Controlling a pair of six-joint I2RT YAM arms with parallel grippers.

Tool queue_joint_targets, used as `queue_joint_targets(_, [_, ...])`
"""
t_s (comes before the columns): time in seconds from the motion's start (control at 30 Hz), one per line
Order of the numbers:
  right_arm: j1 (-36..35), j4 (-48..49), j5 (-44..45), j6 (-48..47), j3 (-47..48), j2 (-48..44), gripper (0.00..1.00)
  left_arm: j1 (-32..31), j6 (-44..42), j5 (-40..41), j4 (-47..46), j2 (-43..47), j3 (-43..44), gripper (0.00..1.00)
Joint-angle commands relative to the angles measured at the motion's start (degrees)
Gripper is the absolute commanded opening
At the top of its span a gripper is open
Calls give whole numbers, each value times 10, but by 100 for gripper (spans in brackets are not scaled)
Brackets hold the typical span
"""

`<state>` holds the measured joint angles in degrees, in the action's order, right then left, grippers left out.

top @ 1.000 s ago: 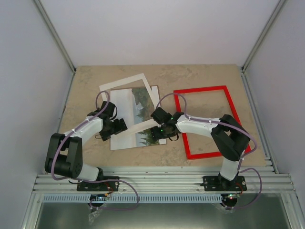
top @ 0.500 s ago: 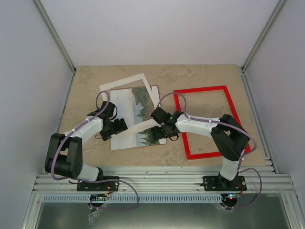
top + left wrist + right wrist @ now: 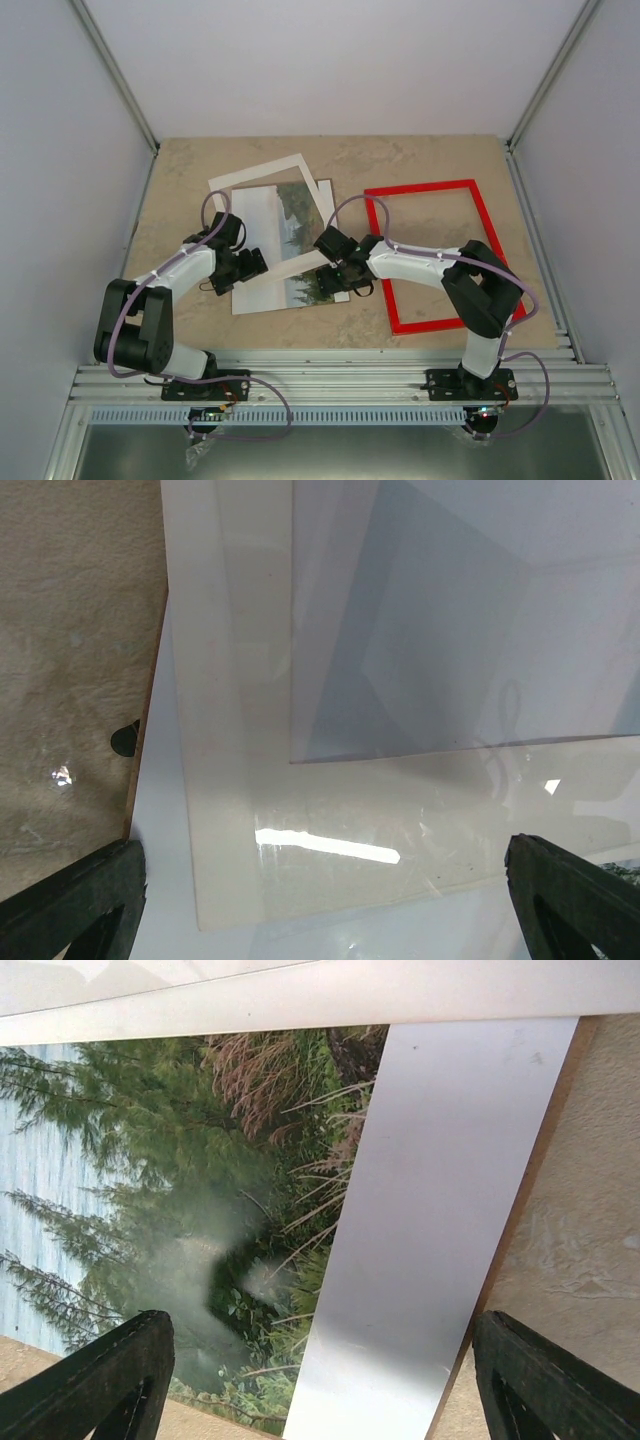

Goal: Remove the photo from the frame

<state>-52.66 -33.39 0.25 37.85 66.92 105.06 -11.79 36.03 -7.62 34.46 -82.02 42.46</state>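
The top camera looks steeply down from behind the near edge over the whole table (image 3: pixel 430 160). The left wrist camera sits close above the white mat (image 3: pixel 215 780), the right close above the photo (image 3: pixel 150 1180); the overhead view holds both patches.

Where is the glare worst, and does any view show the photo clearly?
Left wrist: a bright glare streak crosses the pale mat, and reflections fill the glossy sheet. Right wrist: the photo is sharp, with a faint hazy patch mid-print. Top external: even light, soft shadows, the frame crisp.
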Motion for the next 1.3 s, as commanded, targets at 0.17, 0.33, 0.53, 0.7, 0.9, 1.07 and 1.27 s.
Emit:
queue_joint_targets(0.17, [-5, 4, -1, 7, 9, -4, 81, -2, 3, -18, -9, 1, -14, 100])
queue_joint_targets(0.33, [-6, 12, -1, 7, 9, -2, 81, -3, 3, -22, -11, -1, -16, 100])
queue_joint_targets(0.53, [-4, 24, -35, 3, 11, 5, 81, -7, 9, -37, -25, -5, -26, 100])
queue_joint_targets(0.7, [-3, 23, -35, 5, 12, 8, 81, -10, 11, -42, -27, -5, -29, 100])
queue_joint_targets(0.9, [-2, -9, 8, 11, 21, -3, 82, -10, 13, -39, -23, 1, -27, 100])
queue_joint_targets(1.07, [-2, -25, 28, 20, 17, -19, 83, -10, 13, -37, -19, 6, -25, 100])
queue_joint_targets(1.27, [-2, -21, 22, 26, 7, -20, 84, -10, 11, -7, 7, 24, -8, 100])
